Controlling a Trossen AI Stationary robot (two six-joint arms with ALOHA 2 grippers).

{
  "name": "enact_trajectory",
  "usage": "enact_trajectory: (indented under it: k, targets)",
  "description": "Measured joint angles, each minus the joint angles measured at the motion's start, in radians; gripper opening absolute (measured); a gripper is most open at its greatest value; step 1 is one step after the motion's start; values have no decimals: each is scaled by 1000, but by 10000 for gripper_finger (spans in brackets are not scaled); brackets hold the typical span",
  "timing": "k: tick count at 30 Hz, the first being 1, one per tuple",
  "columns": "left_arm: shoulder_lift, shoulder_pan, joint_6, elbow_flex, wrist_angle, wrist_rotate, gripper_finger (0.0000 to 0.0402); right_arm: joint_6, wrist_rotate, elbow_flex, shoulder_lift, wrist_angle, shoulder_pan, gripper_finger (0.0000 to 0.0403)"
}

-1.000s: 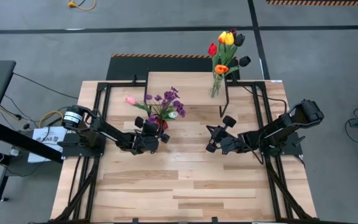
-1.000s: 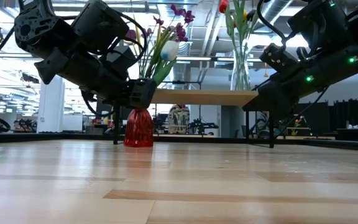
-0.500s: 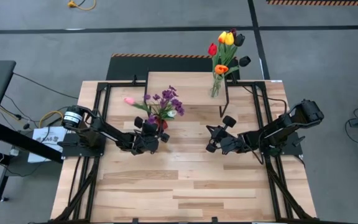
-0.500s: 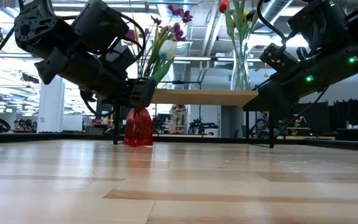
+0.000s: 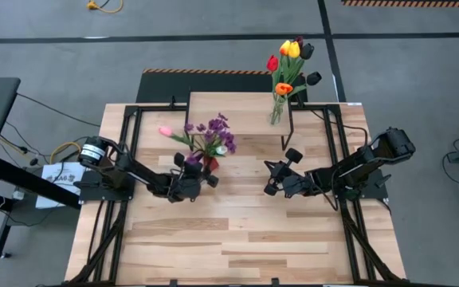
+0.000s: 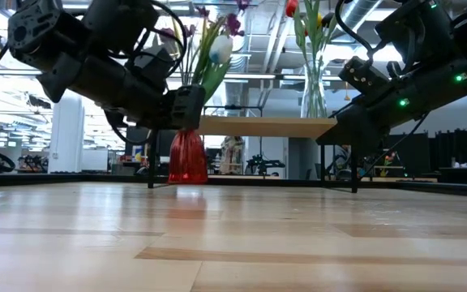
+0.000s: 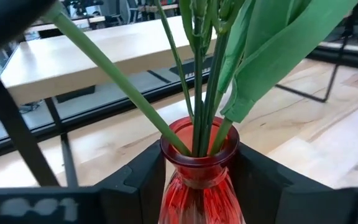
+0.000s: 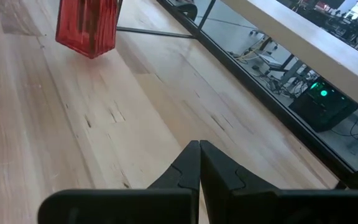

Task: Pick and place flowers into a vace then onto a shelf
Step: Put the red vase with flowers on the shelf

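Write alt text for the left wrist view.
A red glass vase sits gripped at its neck between the left gripper's dark jaws, green flower stems and a broad leaf rising from its mouth. Behind it are the plank tabletop and the light wood shelf.

Right gripper point(image 8: 199, 163): two dark fingers pressed together, tips touching, hanging over the pale plank tabletop point(image 8: 73, 118). Red ribbed glass vase point(image 8: 86, 25), lower body only in view, well apart from the fingers. Light wood shelf top point(image 8: 303, 40) with thin black legs beyond.
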Motion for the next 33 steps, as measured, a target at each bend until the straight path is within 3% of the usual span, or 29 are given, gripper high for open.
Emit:
enact_trajectory:
  k: [20,33]
  targets:
    - [-2,-130,333,0,364,-87,150,0,-3,0,0,16,0,0]
    - [-118,-167,462,0,386,-82,151,1,-13,0,0,31,2,0]
